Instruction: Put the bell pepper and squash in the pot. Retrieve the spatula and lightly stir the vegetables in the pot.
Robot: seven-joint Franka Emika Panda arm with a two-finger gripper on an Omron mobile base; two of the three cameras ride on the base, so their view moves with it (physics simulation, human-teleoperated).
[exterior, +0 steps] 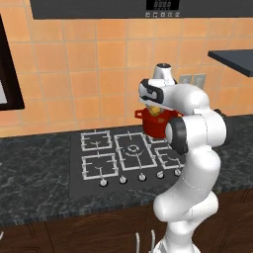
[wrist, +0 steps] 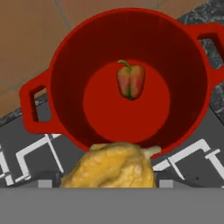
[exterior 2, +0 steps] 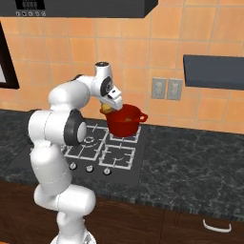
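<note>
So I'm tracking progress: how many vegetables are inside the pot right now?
1. The bell pepper lies on the pot floor. The squash is held in the gripper above the rim, not in yet.

I see a dark speckled worktop (exterior: 39,168) running along an orange tiled wall (exterior: 89,64). Set into it is a black cooktop (exterior: 118,160) with white grates and a row of 5 knobs (exterior: 142,177) along its front edge. On the wall sit 2 grey outlets (exterior 2: 167,88), with a dark shelf (exterior 2: 214,71) just beside them. Brown cabinet fronts (exterior 2: 190,224) run below.
</note>
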